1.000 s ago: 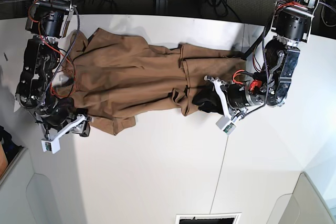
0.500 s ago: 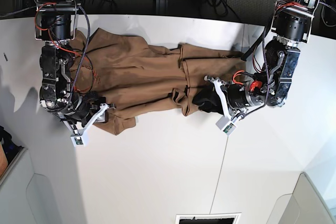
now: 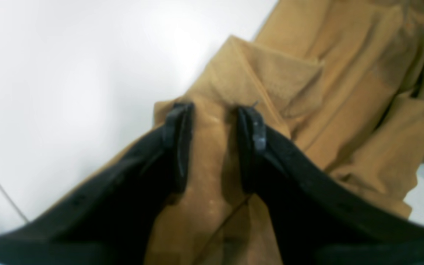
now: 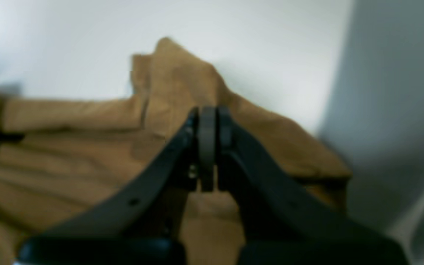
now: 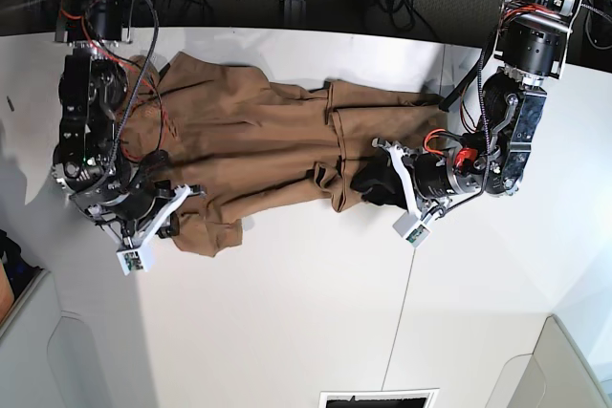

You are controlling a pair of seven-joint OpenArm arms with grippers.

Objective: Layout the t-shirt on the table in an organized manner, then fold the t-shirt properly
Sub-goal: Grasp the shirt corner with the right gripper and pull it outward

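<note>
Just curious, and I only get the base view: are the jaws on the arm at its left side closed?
Observer: Yes. That arm's wrist camera shows the right jaws shut, pads together, above the shirt.
Visitor: And the other arm's?
Observer: Its wrist camera shows the left jaws standing apart, with a ridge of shirt between them. I can't tell whether they press on it.

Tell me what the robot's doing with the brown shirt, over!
Right gripper shut above the t-shirt edge. Left gripper part open, astride a fold. T-shirt rumpled, stretched across the table. Nothing in the way.
</note>
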